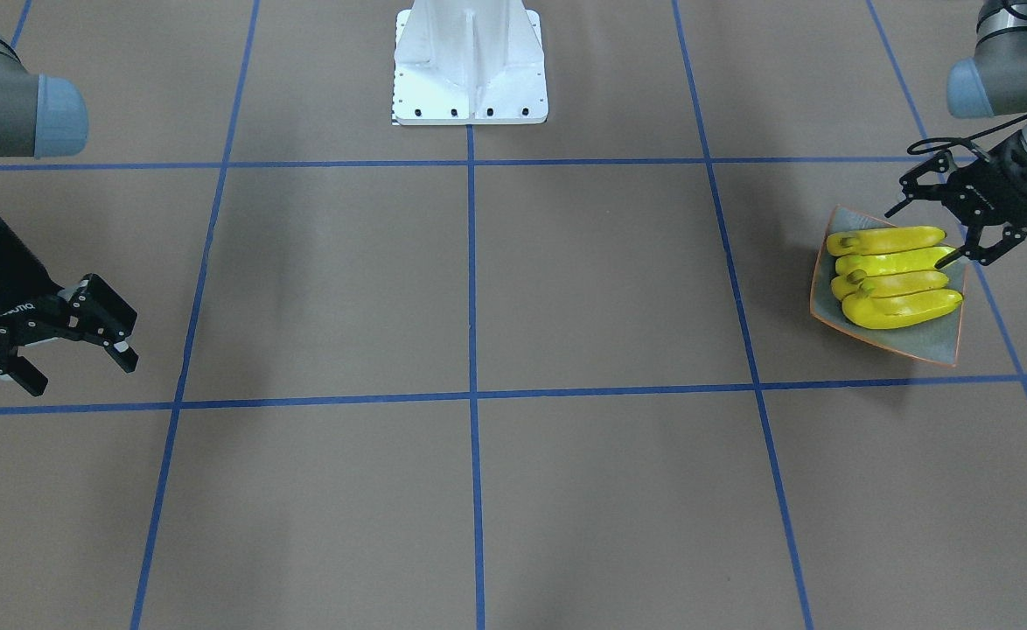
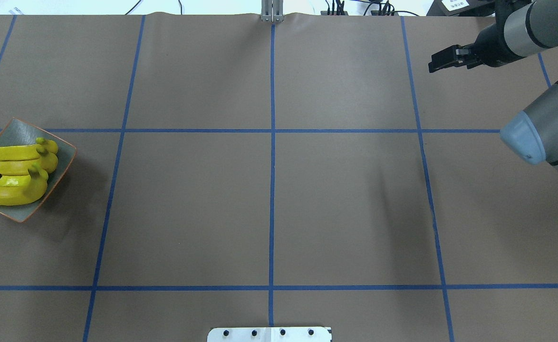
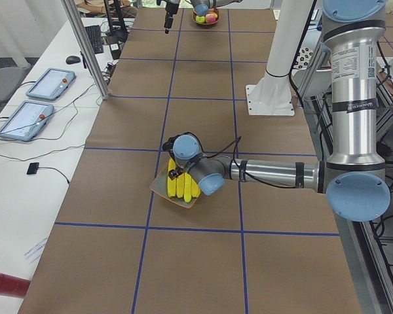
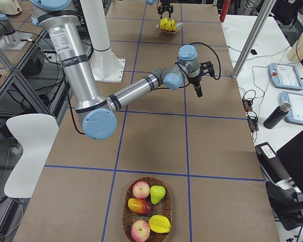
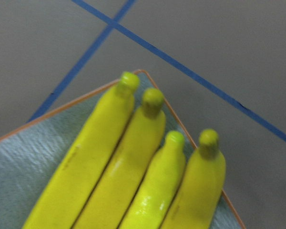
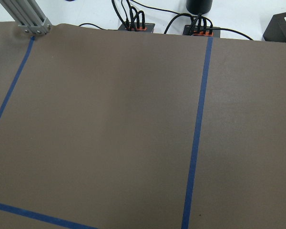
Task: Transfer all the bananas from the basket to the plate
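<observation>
All four bananas [image 1: 894, 280] lie on the plate [image 1: 916, 339] at the frame's right, where the left gripper [image 1: 916, 236], fingers spread over their ends, could knock one off on withdrawing; the right gripper [image 1: 83, 372] also has its fingers apart.

You have a worktop [image 1: 347, 280] covered in brown paper and marked into large squares by blue tape lines [image 1: 471, 262]. The white arm pedestal [image 1: 470, 66] stands at the middle of the robot's edge. A grey-green plate [image 1: 926, 343] with an orange rim sits near the robot's left end. A wicker basket [image 4: 125, 217] sits well apart from it, at the right end.
</observation>
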`<action>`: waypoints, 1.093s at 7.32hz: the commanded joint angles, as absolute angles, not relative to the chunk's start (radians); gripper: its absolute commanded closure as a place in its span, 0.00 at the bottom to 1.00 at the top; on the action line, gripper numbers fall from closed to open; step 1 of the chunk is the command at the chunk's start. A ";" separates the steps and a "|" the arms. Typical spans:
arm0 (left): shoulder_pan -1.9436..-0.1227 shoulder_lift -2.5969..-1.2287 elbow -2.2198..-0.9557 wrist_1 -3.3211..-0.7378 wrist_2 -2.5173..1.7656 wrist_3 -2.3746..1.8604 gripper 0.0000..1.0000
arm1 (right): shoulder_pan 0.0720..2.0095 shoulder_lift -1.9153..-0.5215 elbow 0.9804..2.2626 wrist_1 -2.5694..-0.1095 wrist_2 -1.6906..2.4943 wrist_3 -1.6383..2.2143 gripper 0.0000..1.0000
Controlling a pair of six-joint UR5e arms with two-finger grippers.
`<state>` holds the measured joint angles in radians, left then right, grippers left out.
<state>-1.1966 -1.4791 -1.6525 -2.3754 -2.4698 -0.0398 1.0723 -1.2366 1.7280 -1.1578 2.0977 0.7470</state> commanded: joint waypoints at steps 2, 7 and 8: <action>-1.395 -1.546 -1.655 -2.147 -2.468 -0.192 0.01 | 1.117 -1.253 1.727 -1.182 2.178 0.710 0.00; -1.494 -1.672 -1.654 -1.572 -2.292 0.149 0.00 | 1.270 -1.261 1.746 -1.519 2.180 0.340 0.00; -1.537 -1.693 -1.648 -1.481 -2.248 0.254 0.00 | 1.275 -1.261 1.764 -1.631 2.181 0.277 0.00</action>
